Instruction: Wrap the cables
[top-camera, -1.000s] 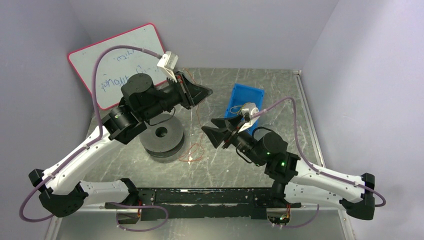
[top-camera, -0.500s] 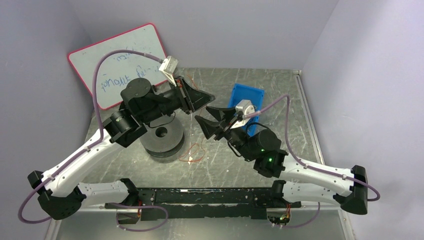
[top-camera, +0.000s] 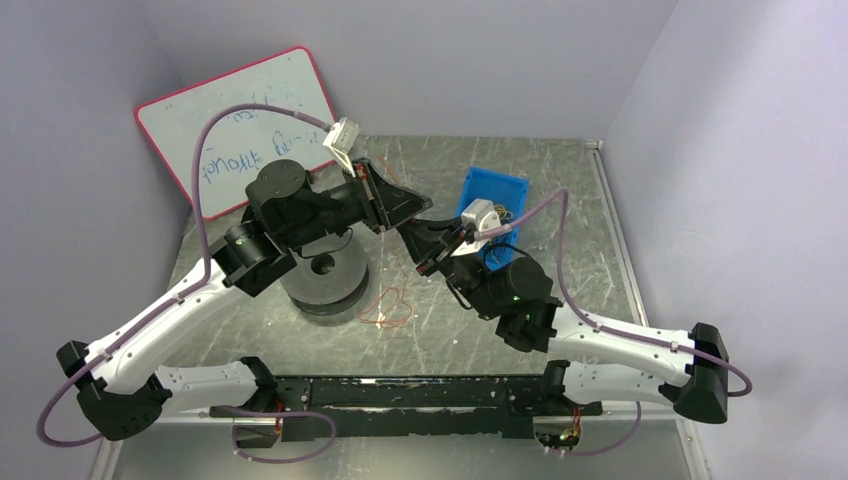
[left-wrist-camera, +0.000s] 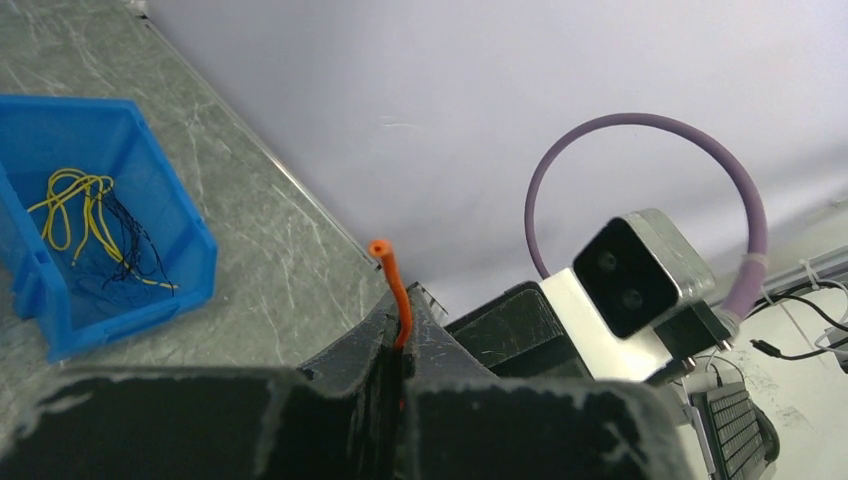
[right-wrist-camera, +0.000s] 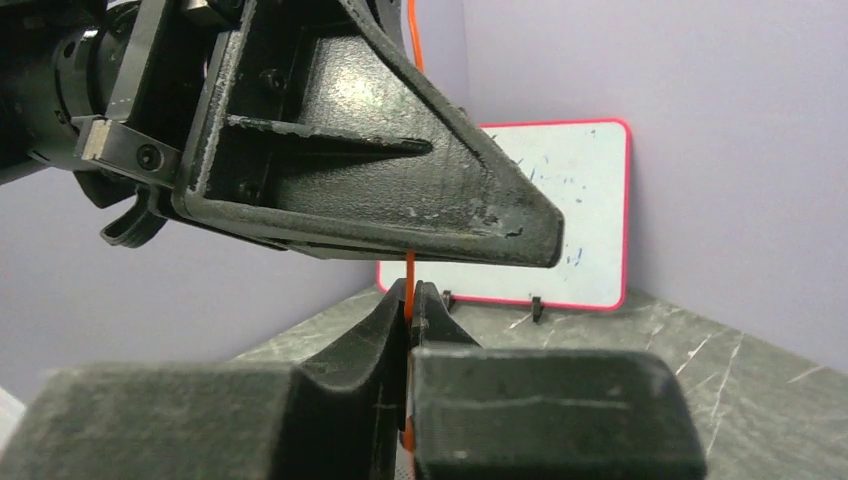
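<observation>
While slack orange wire (top-camera: 388, 308) lies in loose loops toward the near edge of the desk (top-camera: 600, 250), beside the spool (top-camera: 322, 278), both claws pinch a strand above mid-desk. The right claw (right-wrist-camera: 408, 305) and left claw (left-wrist-camera: 390, 345) are fully closed on it, almost touching. Pulling apart could snap or slip it, and the loops may knot. Farther back, yellow wires (left-wrist-camera: 75, 205) sit in a blue bin (left-wrist-camera: 185, 265). Blue handwriting on the whiteboard (top-camera: 235, 125) at the far left corner is unreadable.
</observation>
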